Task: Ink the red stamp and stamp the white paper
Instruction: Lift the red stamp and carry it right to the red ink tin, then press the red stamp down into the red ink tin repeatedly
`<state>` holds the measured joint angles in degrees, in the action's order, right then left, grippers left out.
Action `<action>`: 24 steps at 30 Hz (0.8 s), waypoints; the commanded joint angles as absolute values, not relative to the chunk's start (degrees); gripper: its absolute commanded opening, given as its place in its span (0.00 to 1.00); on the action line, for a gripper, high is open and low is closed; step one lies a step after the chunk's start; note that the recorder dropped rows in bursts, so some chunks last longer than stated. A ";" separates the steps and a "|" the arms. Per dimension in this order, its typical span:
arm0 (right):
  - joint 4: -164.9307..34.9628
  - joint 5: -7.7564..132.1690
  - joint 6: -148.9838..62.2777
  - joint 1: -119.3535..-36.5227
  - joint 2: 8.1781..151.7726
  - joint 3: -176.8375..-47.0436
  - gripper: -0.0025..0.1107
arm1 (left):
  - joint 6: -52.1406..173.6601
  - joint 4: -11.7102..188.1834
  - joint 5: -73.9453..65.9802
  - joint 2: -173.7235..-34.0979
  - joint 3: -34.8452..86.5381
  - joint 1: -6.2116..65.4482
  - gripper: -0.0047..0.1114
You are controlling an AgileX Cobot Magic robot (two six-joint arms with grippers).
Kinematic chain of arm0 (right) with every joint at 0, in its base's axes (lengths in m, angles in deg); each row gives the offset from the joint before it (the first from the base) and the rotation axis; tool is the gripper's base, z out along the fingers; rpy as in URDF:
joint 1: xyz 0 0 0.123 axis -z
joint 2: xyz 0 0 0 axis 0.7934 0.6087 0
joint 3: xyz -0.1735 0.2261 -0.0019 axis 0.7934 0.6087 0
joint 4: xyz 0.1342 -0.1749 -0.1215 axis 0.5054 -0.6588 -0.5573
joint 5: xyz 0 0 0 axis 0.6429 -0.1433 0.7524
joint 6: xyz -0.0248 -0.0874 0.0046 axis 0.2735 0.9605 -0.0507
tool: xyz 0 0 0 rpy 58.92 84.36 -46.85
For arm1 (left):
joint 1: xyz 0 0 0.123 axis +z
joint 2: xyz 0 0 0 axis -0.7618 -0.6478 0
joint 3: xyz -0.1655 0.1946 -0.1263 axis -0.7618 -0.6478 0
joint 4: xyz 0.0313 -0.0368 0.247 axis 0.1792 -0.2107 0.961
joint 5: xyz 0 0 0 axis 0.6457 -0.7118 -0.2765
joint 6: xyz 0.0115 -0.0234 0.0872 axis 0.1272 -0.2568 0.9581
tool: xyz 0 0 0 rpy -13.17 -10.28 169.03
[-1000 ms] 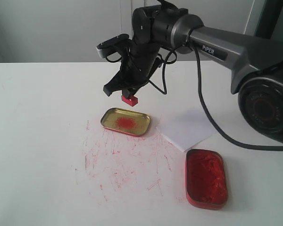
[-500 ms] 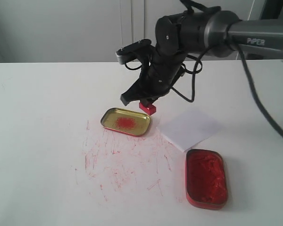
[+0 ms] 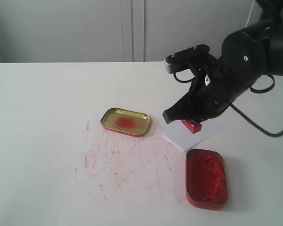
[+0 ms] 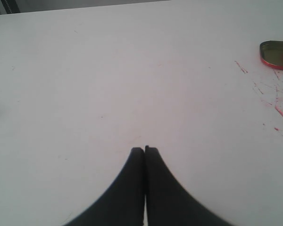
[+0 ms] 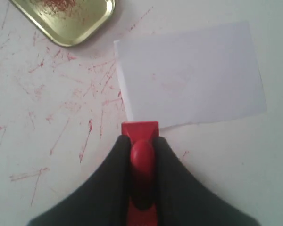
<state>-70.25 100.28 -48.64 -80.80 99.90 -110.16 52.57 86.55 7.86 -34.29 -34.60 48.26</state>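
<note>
1. On the far left, off the working area, your left gripper (image 4: pixel 145 149) hangs over bare tabletop (image 4: pixel 108 84) with its jaws pressed together and nothing between them. It plays no part in the job at this moment.
2. Left of centre lies the gold lid (image 3: pixel 126 121), open side up, with a patch of red ink in its middle. Red scratches (image 3: pixel 118 160) cover the tabletop in front of it.
3. Right of the lid lies the white paper (image 3: pixel 179 137), flat and just beside the lid without touching it. Your right gripper (image 3: pixel 191 120) is above it, pinching the red stamp (image 3: pixel 191 125) by its knobbed handle with the base pointing down.
4. From the right wrist view the stamp (image 5: pixel 140 141) sits over the paper's (image 5: pixel 188 75) near edge, close to one corner, not over its middle. The base does not touch the sheet but hovers well above it.
5. At the right front stands the ink tin (image 3: pixel 206 179), open and full of red, well clear of the gripper.
6. Progress, as a judgement: the stamp is picked up and on its way to the ink tin, so inking looks still to come, though its face is hidden. The sheet shows no clear red print, only faint marks. You have the inking in the red tin left, then the press on the paper.
</note>
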 commanded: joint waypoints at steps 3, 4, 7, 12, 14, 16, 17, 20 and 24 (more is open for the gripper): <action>-71.20 97.35 -51.41 -80.43 95.42 -102.31 0.02 | 52.43 86.57 7.61 -34.10 -34.85 48.33 0.04; -71.20 97.21 -51.98 -80.43 95.13 -101.33 0.02 | 52.43 86.57 7.61 -34.10 -34.85 48.33 0.04; -71.20 96.66 -53.43 -80.43 94.74 -98.86 0.02 | 52.43 86.57 7.61 -34.10 -34.85 48.33 0.04; -71.20 92.94 -55.27 -80.43 94.74 -95.74 0.02 | 52.43 86.57 7.61 -34.10 -34.85 48.33 0.04; -71.20 91.79 -56.03 -80.43 94.74 -94.55 0.02 | 52.43 86.57 7.61 -34.10 -34.85 48.33 0.04; -71.20 91.16 -56.64 -80.43 94.74 -93.49 0.02 | 52.43 86.57 7.61 -34.10 -34.85 48.33 0.04; -71.20 90.70 -57.40 -80.43 94.74 -92.93 0.02 | 52.43 86.57 7.61 -34.10 -34.85 48.33 0.04; -71.20 88.66 -60.15 -80.43 94.74 -91.65 0.02 | 52.43 86.57 7.61 -34.10 -34.85 48.33 0.04; -71.31 87.42 -62.85 -81.49 94.74 -90.94 0.02 | 52.43 86.57 7.61 -34.10 -34.85 48.33 0.04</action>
<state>-70.85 89.16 -60.64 -80.80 95.31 -91.55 52.57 86.55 7.86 -34.29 -34.60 48.26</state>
